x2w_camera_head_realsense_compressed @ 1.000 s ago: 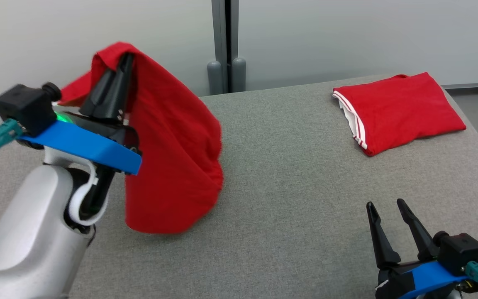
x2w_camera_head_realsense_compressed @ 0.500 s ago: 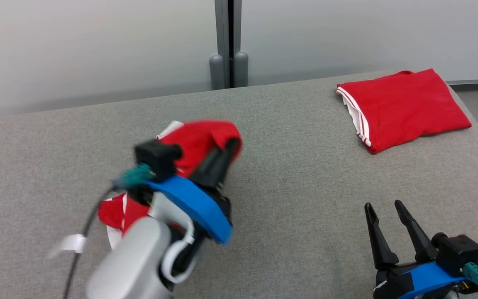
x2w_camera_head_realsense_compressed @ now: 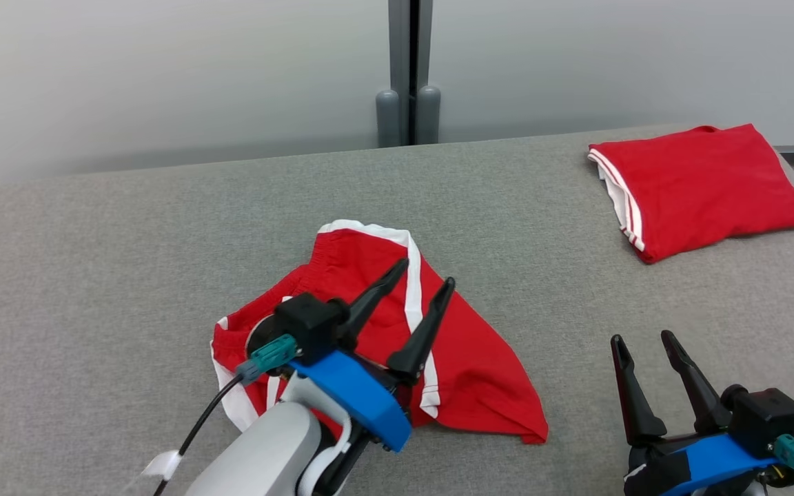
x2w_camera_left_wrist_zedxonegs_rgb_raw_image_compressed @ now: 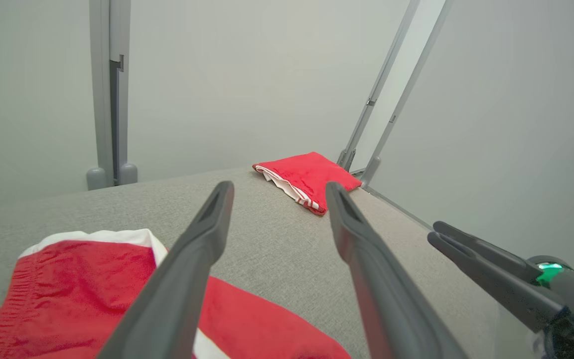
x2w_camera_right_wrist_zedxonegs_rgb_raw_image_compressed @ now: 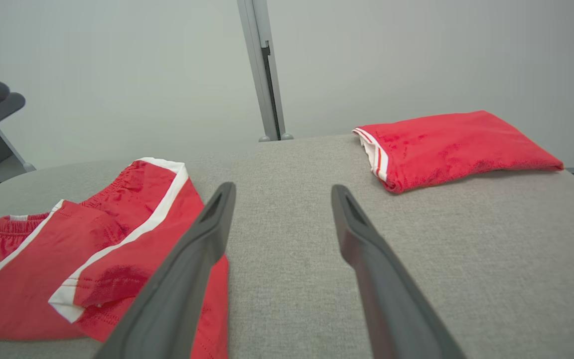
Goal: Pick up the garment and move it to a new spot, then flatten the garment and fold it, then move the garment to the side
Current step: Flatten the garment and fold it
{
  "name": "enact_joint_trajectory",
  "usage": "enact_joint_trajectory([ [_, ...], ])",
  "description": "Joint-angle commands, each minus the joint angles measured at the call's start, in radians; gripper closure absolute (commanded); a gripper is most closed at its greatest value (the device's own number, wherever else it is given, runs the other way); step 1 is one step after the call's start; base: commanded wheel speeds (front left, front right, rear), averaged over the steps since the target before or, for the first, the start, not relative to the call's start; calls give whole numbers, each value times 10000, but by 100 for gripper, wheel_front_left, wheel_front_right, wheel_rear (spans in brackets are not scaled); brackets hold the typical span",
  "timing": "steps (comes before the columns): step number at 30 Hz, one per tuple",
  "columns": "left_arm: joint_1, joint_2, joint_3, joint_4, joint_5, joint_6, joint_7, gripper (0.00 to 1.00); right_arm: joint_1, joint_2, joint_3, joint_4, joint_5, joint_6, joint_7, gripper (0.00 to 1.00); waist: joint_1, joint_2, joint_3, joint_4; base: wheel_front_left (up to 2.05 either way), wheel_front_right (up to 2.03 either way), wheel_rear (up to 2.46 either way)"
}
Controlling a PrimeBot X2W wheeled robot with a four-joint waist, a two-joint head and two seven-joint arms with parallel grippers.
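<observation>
Left hand (x2w_camera_head_realsense_compressed: pixel 426 271): fingers spread wide, empty, poised over the garment (x2w_camera_head_realsense_compressed: pixel 469 372); contact unclear. Right hand (x2w_camera_head_realsense_compressed: pixel 641 336): also wide, empty, near right. Table (x2w_camera_head_realsense_compressed: pixel 163 241): grey fabric top. The garment is red shorts with white trim, lying bunched near centre-left, one part doubled over itself. Second red piece (x2w_camera_head_realsense_compressed: pixel 700 186): folded, far right. Risk: pinching both layers while flattening would lock the doubled part in. A low fingertip could snag the waistband (x2w_camera_head_realsense_compressed: pixel 352 244) and drag the heap sideways.
</observation>
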Motion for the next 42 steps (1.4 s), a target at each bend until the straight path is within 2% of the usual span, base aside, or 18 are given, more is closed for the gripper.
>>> enact_joint_trajectory([
  [1, 187, 184, 93, -104, 185, 90, -265, 0, 54, -11, 0, -46, -20, 1, 1, 0, 0, -1, -11, 84, 0, 0, 0],
  [5, 733, 676, 622, -535, 534, 579, -961, 0, 103, -14, -36, -76, -66, 1, 46, 0, 0, -1, -117, 361, 0, 0, 0],
  [9, 1510, 1218, 1277, -917, 947, 965, -1163, 0, 164, -12, -5, -96, -121, 1, 103, 0, 0, -1, -236, 610, 0, 0, 0],
  [14, 2544, 1464, 2436, -1484, 1374, 1266, -1189, 0, 271, -14, -23, -141, -142, 1, 195, 0, 0, -1, -387, 891, 0, 0, 0],
  [23, 4018, 1659, 3907, -1633, 2359, 1128, -1195, 0, 444, -12, 8, -130, -93, 1, 319, 0, 0, -1, -667, 1205, 0, 0, 0],
  [26, 4392, 1506, 4252, -1733, 2526, 1233, -1196, 0, 518, -14, 32, -92, -82, 1, 360, 0, 0, -1, -763, 1240, 0, 0, 0],
  [30, 4666, 1323, 4821, -1783, 2581, 1124, -1197, 0, 554, -11, 221, -132, -193, 1, 459, 0, 0, -1, -780, 1295, 0, 0, 0],
  [35, 4754, 1148, 5322, -1817, 2757, 871, -1197, 0, 283, -11, 987, 158, -337, 1, 1160, 0, 0, -1, -653, 1456, 0, 0, 0],
  [42, 4766, 831, 5705, -1702, 3043, 587, -1198, 0, -443, -17, 2059, 1339, -696, 1, 2277, 0, 0, -1, -432, 1839, 0, 0, 0],
])
